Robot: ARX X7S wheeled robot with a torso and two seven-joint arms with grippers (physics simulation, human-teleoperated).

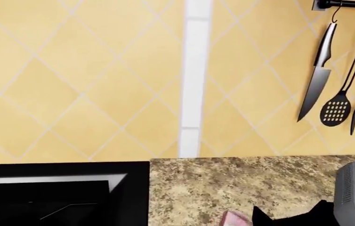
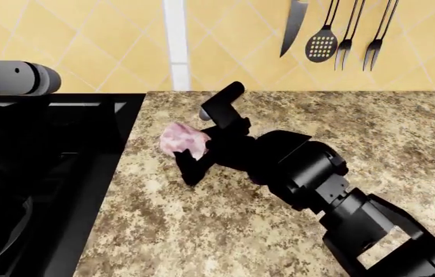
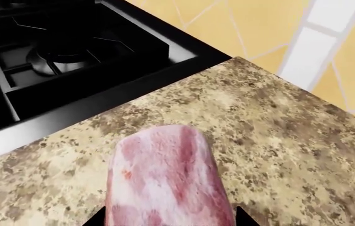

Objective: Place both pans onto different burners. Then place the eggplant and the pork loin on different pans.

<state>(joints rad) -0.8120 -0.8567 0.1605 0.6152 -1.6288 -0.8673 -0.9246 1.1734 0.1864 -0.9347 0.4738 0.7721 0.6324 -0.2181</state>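
Observation:
The pork loin (image 2: pixel 179 139), a pink marbled chunk, is at the counter's left part, near the stove (image 2: pixel 56 144). My right gripper (image 2: pixel 196 143) reaches in from the lower right and its jaws close against both sides of the meat. In the right wrist view the pork loin (image 3: pixel 165 179) fills the space between the fingertips of the right gripper (image 3: pixel 170 219), with a burner (image 3: pixel 64 59) beyond it. The pork loin's tip (image 1: pixel 235 219) shows in the left wrist view. My left gripper's jaws show in no view. A pan's rim shows on the stove at the lower left of the head view; the other pan and the eggplant are out of view.
A speckled stone counter (image 2: pixel 295 115) runs right of the stove. A knife (image 2: pixel 295 26), a slotted spoon (image 2: pixel 321 40) and forks hang on the yellow tiled wall. My left arm (image 2: pixel 10 78) hovers over the stove's far side.

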